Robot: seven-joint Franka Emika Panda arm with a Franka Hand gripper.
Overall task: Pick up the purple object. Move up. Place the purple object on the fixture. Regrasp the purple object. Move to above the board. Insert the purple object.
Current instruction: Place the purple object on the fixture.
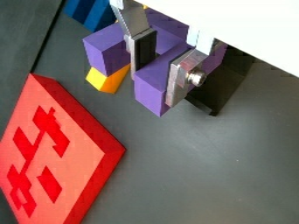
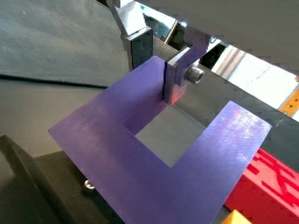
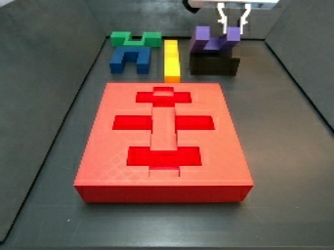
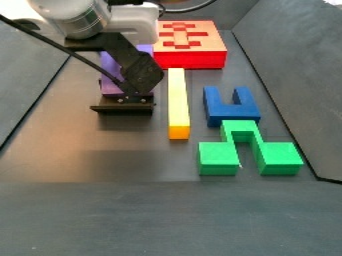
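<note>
Searching every view turns up no brand, label or readable writing. The small violet-purple plastic U-shaped block (image 1: 149, 72) has two prongs around a square notch and smooth matte faces; it is held just over the small black boxy fixture (image 3: 216, 65) at the far end of the dark worktop (image 3: 53, 146). The end effector (image 1: 162, 59) is at this block, its flat silver fingers (image 1: 177, 80) clamped on one prong in both wrist views, and it shows from above in a side view (image 3: 232, 23). Just beside the fixture lies a long yellow bar (image 4: 177, 100), then a darker blue arch-shaped block (image 4: 229, 104) and a green stepped block (image 4: 246, 146). The large flat red rectangular board (image 3: 163, 137), with cross-shaped and rectangular recesses, lies apart from these. The robot arm (image 4: 127, 45) hides most of the purple block in a side view.
</note>
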